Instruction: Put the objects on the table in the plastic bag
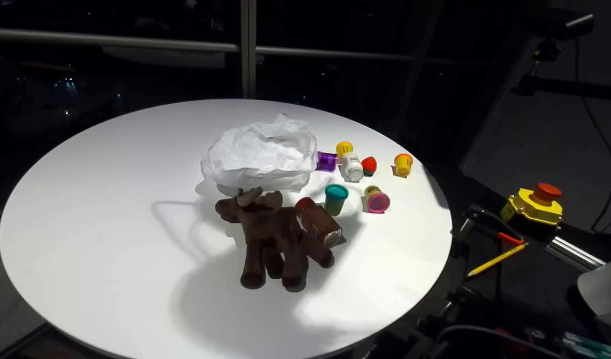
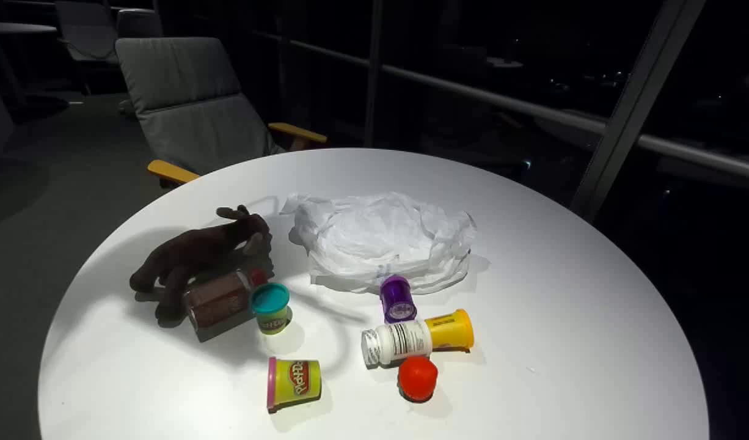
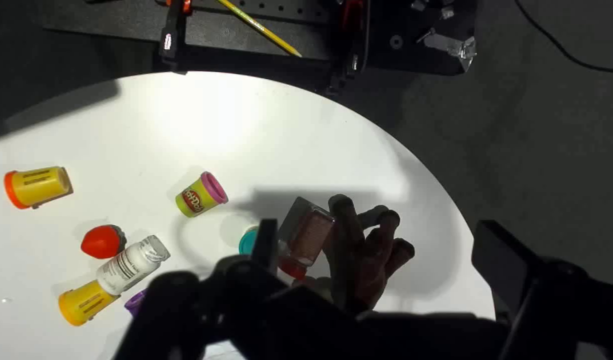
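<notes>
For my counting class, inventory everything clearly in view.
Round table: 1, white, foreground
Plastic bag: 1, white, on table
Plush animal: 1, brown, near bag
Squarish bottle: 1, brownish, beside plush
Tubs: 4, yellowish, on table
Barcoded bottle: 1, white, beside tub
Container: 1, purple, beside bag
Strawberry: 1, red, on table
Button box: 1, yellow-red, off table
Pencil: 1, yellow, off table
Chairs: 2+, grey, background
Window bars: several, grey, background
Pincer: 1, black, above table

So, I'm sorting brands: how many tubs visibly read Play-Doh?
2: the teal-lidded tub, beside the red-capped bottle; the pink-lidded tub, nearer the table's edge. Other logos may be hidden.
</notes>
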